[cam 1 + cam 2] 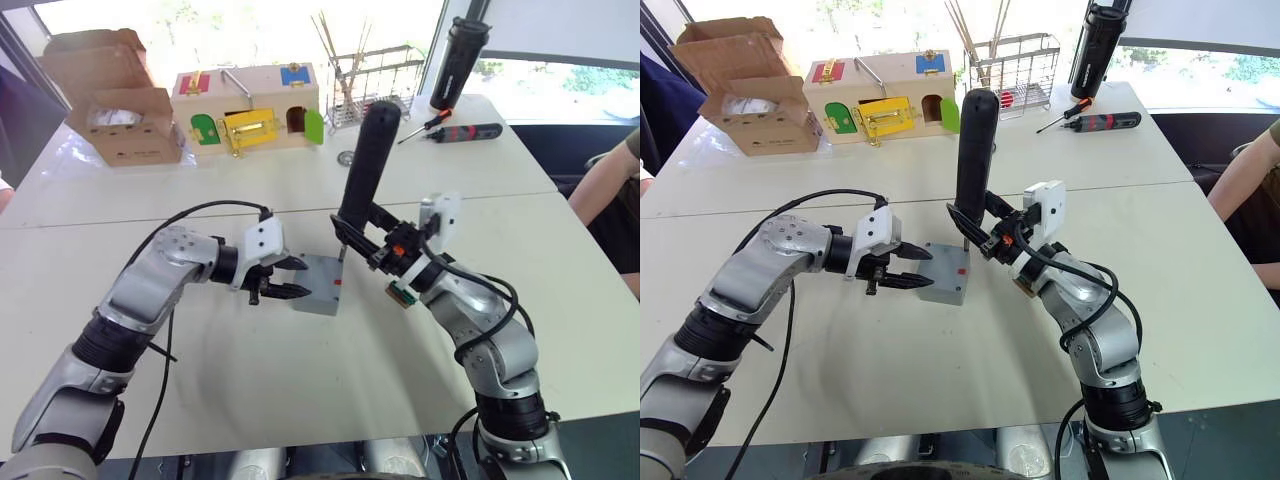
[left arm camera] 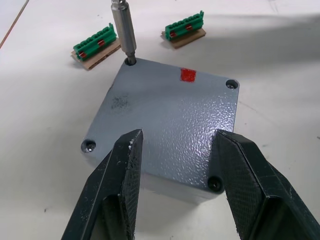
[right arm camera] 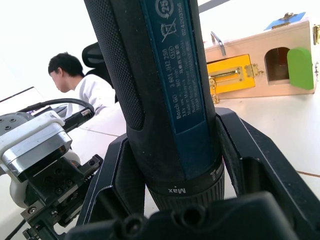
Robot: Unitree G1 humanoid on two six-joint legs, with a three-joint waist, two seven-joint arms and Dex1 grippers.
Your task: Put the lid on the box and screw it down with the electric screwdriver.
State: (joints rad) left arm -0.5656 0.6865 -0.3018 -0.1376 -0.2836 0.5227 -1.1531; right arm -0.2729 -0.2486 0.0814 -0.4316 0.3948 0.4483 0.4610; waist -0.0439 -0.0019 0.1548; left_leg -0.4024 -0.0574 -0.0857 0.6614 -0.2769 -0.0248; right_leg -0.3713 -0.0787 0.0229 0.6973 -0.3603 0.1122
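- The lid [image 2: 167,127] sits on the box [image 1: 318,287] at mid-table, red mark [image 2: 188,74] up.
- Left gripper [image 1: 283,279] is at the box's 9 o'clock side, fingers [image 2: 116,185] part open, holding nothing, tips over the lid's near edge.
- Right gripper [image 1: 980,236], at the box's 3 o'clock, is clamped round the screwdriver [image 1: 366,160].
- The screwdriver stands nearly upright, its bit [image 2: 124,30] set in a lid corner hole.
- Two green connectors [image 2: 96,42] lie just to the right of the box.
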